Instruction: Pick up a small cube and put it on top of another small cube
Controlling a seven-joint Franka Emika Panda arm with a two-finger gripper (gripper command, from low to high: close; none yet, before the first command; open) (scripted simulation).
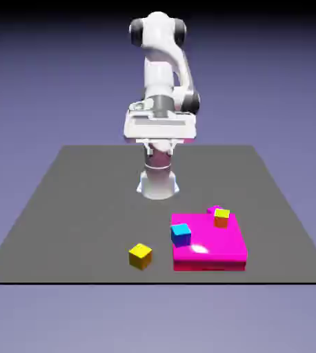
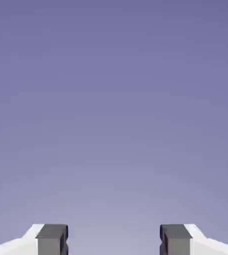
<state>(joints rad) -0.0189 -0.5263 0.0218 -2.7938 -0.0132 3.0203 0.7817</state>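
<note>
The small cube, bright yellow on top with golden-orange sides, rests on the grey table near its front edge. Another small cube, orange-sided with a yellow-green top, stands on the far right part of a flat magenta block. My gripper hangs high above the table's far middle, well away from both cubes. In the hand view the gripper is open: its two grey fingertips stand wide apart with only the blue-violet backdrop between them. Neither cube shows in that view.
A blue cube with a cyan top sits on the magenta block's left side. A small magenta shape peeks out behind the orange-sided cube. The robot's base stands at the table's far middle.
</note>
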